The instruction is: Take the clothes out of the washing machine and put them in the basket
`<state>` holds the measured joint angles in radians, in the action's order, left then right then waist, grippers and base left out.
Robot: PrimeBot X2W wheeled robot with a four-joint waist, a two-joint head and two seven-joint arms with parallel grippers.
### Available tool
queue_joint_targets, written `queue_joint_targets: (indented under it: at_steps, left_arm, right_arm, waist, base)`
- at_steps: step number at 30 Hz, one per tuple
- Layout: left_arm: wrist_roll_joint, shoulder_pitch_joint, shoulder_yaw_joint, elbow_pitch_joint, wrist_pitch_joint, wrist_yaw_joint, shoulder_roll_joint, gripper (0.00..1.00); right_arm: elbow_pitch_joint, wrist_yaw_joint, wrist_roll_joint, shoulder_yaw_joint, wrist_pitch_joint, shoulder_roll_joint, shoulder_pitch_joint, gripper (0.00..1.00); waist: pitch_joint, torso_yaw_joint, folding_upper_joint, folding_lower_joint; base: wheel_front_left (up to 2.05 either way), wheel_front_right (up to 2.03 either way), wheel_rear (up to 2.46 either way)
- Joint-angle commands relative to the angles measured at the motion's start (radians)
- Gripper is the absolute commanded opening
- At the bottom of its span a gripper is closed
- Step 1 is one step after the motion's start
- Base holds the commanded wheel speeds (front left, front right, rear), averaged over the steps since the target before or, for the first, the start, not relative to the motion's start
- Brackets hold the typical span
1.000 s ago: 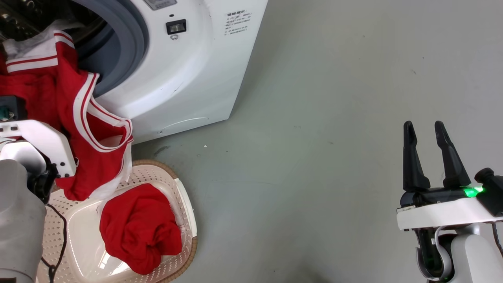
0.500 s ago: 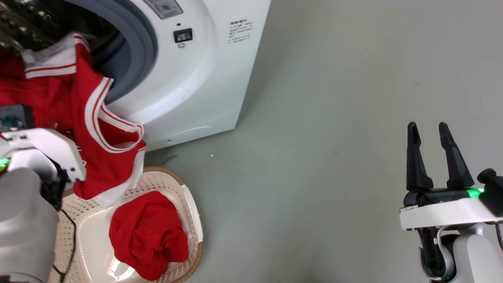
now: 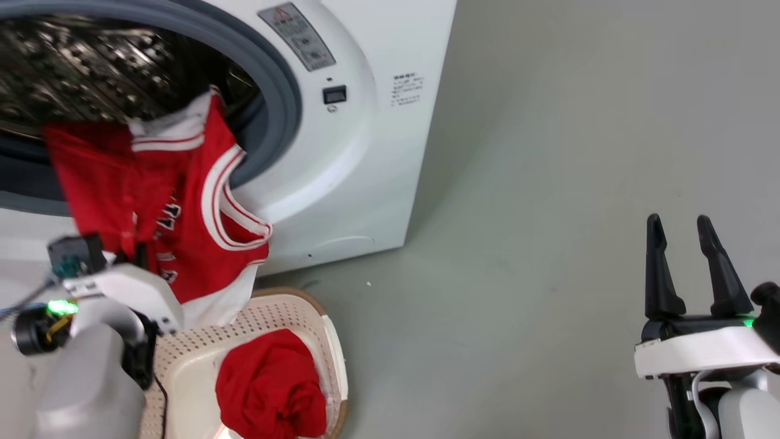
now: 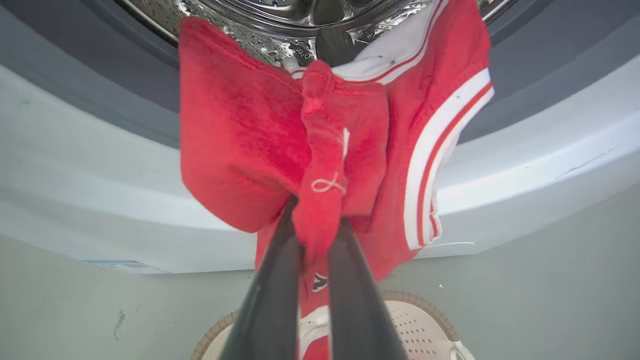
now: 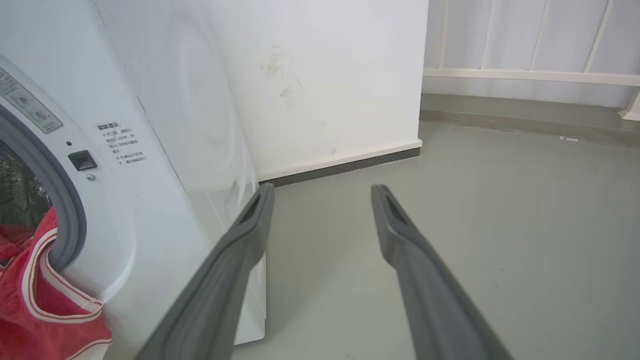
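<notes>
Your left gripper [image 4: 317, 215] is clamped on a bunched red fold of the jersey [image 3: 201, 244], right in front of the washing machine [image 3: 365, 152] opening, low at its lip. The jersey isn't out yet: its white collar end lies across the grey rubber ring [image 3: 280, 103] at the mouth of the drum [image 3: 91, 67]. The rest hangs down the washer front, with the striped armhole spread to one side. The grip is on a gathered bunch, not an edge. I read that as deliberate: more cloth between the fingers means less chance of slip once the ring stops carrying the weight. The basket [image 3: 189, 360] sits at the foot of the washer, directly below the opening, and the hem hangs over the rim nearest the washer. It looks placed so you only have to pull out and lower. The plain red cloth [image 3: 271, 390] is already inside it, balled up. The right gripper [image 3: 678, 217] has its fingers apart and holds nothing. It's parked well off to the washer's side over bare floor [image 3: 548, 183], probably just to stay clear. My suggestion is to pull away from the washer until the collar clears the ring, then lower into the basket and release. The risks are the trim snagging on the ring, or cloth draping over the rim instead of dropping inside.
</notes>
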<state>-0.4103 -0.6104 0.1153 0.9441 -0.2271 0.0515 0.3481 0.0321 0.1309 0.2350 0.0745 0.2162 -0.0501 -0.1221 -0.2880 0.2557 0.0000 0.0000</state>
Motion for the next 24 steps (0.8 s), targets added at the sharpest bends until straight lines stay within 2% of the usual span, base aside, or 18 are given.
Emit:
queue_joint_targets:
  at_steps: [1,7,13,24]
  left_arm:
    - [-0.005,0.046,-0.002,-0.027,-0.013,-0.008,-0.011,0.0]
    - [-0.011,0.206,0.011,-0.136,-0.019,-0.025,-0.047,0.0]
    - [-0.027,0.364,0.036,-0.242,0.025,-0.037,-0.093,0.0]
    - [-0.059,0.569,0.093,-0.302,0.119,-0.048,-0.17,0.0]
  right_arm:
    - [-0.013,0.0,-0.009,0.005,-0.013,0.0,0.019,1.0]
    - [-0.051,0.0,-0.038,0.017,-0.054,0.0,0.066,1.0]
    - [-0.089,0.0,-0.063,0.006,-0.094,0.0,0.106,1.0]
    - [-0.136,0.0,-0.079,-0.026,-0.143,0.0,0.147,1.0]
  waist:
    - [0.041,-0.026,0.0,0.0]
    - [0.101,-0.055,0.0,0.0]
    - [0.143,-0.082,0.0,0.0]
    - [0.167,-0.108,0.0,0.0]
  base:
    - [0.0,0.0,0.0]
    - [0.0,0.0,0.0]
    - [0.0,0.0,0.0]
    - [0.0,0.0,0.0]
